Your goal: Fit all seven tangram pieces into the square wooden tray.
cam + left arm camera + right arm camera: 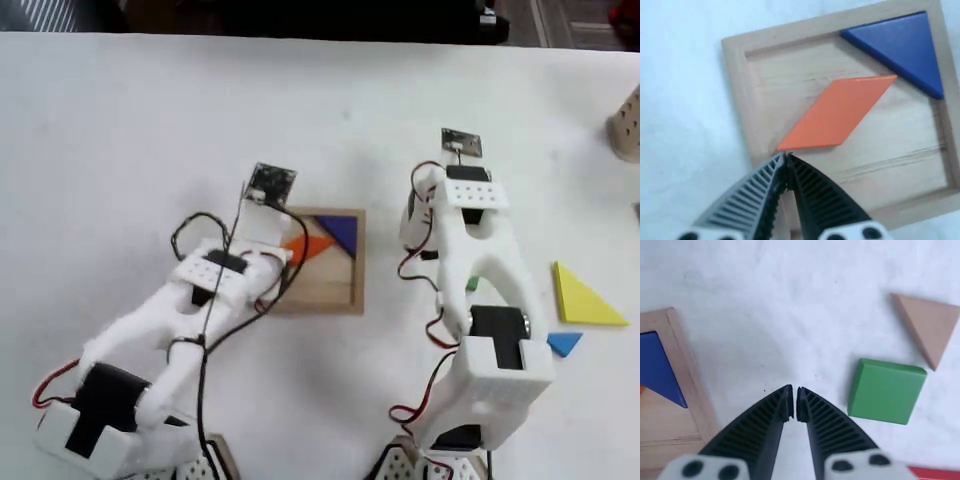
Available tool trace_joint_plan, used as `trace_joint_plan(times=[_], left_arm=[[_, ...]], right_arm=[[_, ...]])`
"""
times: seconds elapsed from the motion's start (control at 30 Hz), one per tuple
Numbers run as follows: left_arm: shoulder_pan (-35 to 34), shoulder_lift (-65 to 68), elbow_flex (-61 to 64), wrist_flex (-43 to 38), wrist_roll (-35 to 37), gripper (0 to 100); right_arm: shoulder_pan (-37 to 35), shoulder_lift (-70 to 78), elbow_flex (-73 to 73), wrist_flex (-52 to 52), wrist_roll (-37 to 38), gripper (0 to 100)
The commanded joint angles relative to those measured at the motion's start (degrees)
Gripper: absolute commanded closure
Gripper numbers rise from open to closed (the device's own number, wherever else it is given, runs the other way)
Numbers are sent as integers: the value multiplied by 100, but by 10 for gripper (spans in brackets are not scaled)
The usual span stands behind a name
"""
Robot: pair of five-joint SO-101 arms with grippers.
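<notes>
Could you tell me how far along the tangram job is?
Done: big blue triangle and orange parallelogram lie in the wooden tray. In hand: nothing; left gripper shut, tips at the parallelogram's corner; right gripper shut, empty. Left on the table: green square, tan triangle, yellow triangle, small blue triangle, a red piece.

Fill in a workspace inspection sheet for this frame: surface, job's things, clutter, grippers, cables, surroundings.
Surface: white table.
Job's things: square wooden tray holds a blue triangle in one corner and an orange parallelogram. Outside it on the table lie a green square, tan triangle, yellow triangle, small blue triangle and a red piece, partly cut off.
Clutter: perforated wooden object at the table's edge.
Grippers: left gripper shut, empty, tips at the parallelogram's corner; right gripper shut, empty, over bare table beside the green square.
Cables: red and black wires loop off both arms.
Surroundings: dark area beyond the table's far edge.
</notes>
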Motion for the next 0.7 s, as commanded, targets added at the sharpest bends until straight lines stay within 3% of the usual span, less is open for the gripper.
trace_joint_plan(times=[0.0,0.27,0.67], left_arm=[[198,-629,-141,-123,-158,980],[822,-1798,835,-378,-149,980],[954,110,-246,-378,-141,980]], right_arm=[[57,-31,-44,-84,114,981],[40,-40,-53,-84,114,981],[48,-40,-53,-84,114,981]])
